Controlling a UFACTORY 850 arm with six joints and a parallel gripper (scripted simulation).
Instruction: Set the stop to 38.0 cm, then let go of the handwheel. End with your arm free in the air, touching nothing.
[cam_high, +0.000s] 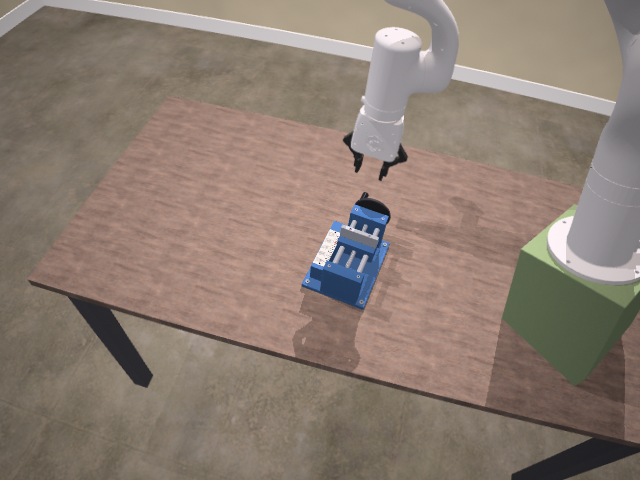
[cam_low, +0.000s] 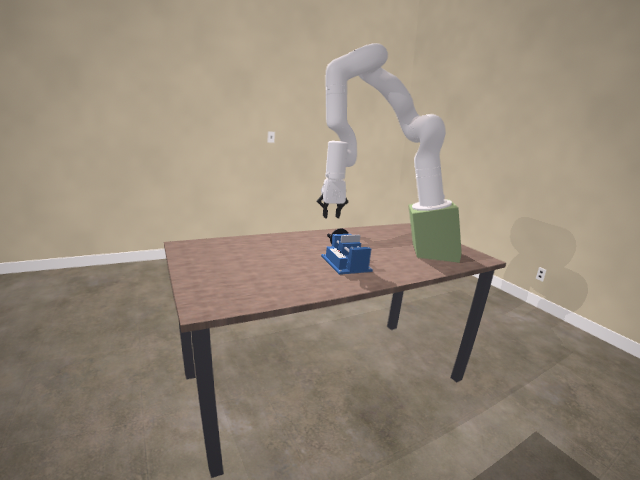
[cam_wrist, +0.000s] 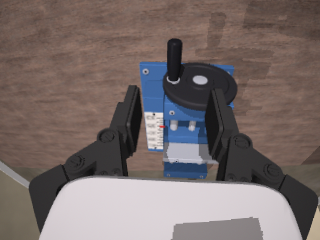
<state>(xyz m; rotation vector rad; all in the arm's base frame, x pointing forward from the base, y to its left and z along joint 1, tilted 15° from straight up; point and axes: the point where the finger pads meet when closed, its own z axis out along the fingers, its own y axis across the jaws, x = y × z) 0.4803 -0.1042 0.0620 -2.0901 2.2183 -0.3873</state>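
Observation:
A blue stop fixture (cam_high: 346, 256) stands near the middle of the wooden table; it also shows in the exterior view (cam_low: 347, 253). A black handwheel (cam_high: 373, 205) with an upright crank knob (cam_wrist: 175, 59) sits at its far end. A grey stop block (cam_high: 360, 238) rides on three rods, beside a white scale strip (cam_high: 327, 248) with a red mark (cam_wrist: 159, 123). My gripper (cam_high: 371, 169) hangs in the air above the handwheel, apart from it, open and empty. In the wrist view my gripper (cam_wrist: 174, 101) has its fingers on either side of the fixture, well above it.
The arm's green base block (cam_high: 566, 299) stands at the table's right side. The table's near edge runs in front of the fixture.

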